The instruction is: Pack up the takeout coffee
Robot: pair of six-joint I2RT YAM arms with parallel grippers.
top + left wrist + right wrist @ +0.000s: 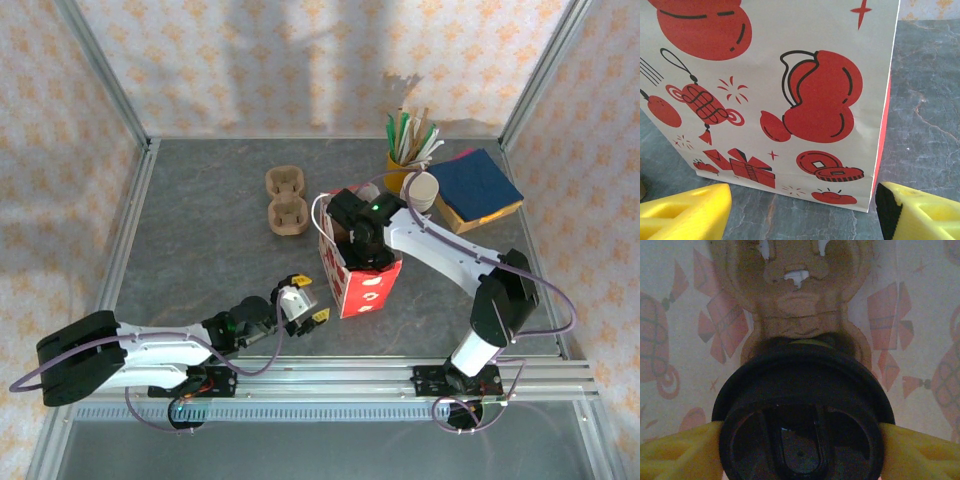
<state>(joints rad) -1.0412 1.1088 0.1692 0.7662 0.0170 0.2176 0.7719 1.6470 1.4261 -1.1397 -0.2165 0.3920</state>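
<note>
The takeout coffee's round black lid (pixel 802 410) sits between my right gripper's yellow fingers (pixel 675 452); the right gripper (pixel 801 440) is part open around the cup. The cup's body is hidden under the lid. This happens inside the red-and-white paper bag (pixel 367 288), where the right gripper (pixel 360 235) reaches down through the open top. Below the cup lies a brown pulp carrier (pixel 790 295) on the bag's floor. My left gripper (pixel 303 302) is held open above the table beside the bag's lower corner (pixel 867 200), its yellow fingers (pixel 687 212) apart and holding nothing.
A second brown pulp carrier (pixel 286 200) lies on the grey table to the left of the bag. At the back right stand a yellow cup of stir sticks (pixel 408 150), a stack of paper cups (pixel 424 190) and a blue-topped napkin pile (pixel 478 188). Metal frame rails (pixel 125 240) edge the table.
</note>
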